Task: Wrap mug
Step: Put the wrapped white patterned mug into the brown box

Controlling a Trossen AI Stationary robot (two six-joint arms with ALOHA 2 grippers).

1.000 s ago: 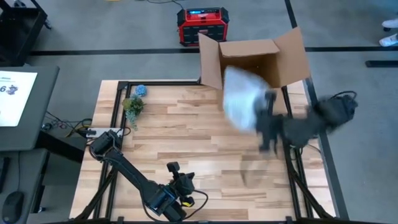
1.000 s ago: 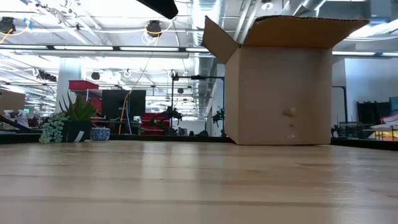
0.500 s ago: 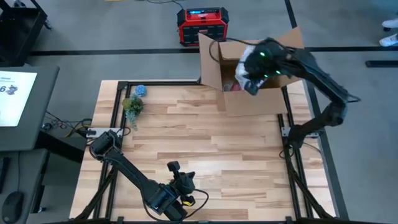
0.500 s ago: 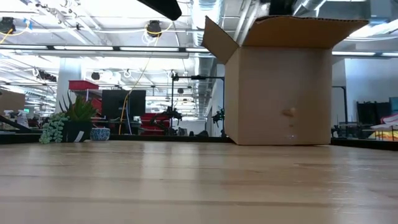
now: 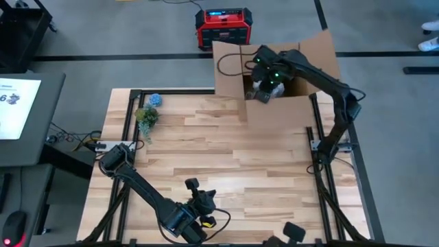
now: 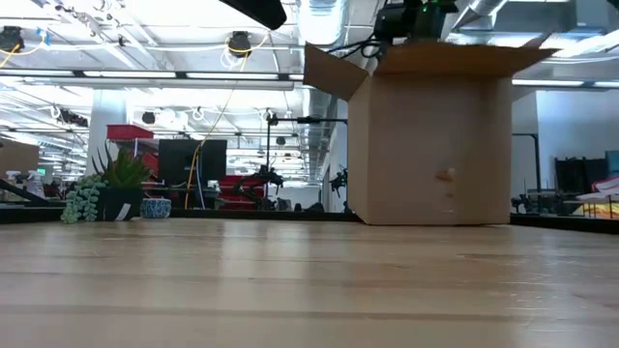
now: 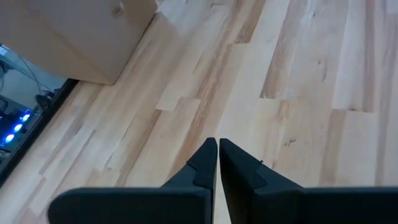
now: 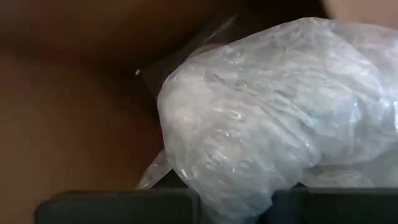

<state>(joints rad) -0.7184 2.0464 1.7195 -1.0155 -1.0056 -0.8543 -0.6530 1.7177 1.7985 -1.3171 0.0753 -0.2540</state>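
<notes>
The mug is hidden inside a bundle of clear bubble wrap (image 8: 267,118), which fills the right wrist view against brown cardboard. An open cardboard box (image 5: 278,72) stands at the table's far edge, right of the middle. My right gripper (image 5: 265,81) reaches over the box's rim and down into it, shut on the bundle (image 5: 263,95). In the low view it shows above the box's top (image 6: 411,17). My left gripper (image 7: 217,152) waits shut near the table's near edge (image 5: 199,200), touching nothing. My right gripper holds the bubble-wrap bundle's near end (image 8: 242,186), which lies right in front of the wrist camera. The wrap itself hides the place of contact. The gripper comes from above, slanting down into the box; whether the bundle rests on the box's floor cannot be told.
A small potted plant (image 5: 146,116) and a blue pot (image 5: 155,99) stand at the table's far left corner. A red device (image 5: 221,27) sits on the floor behind the box. A dark object (image 5: 293,232) shows at the near edge. Bare wood (image 5: 226,151) lies between the arms.
My right gripper has swung the bundle from above the table's right side up and toward the far edge, then lowered it into the box. The box's left flap has shifted toward the table's left.
</notes>
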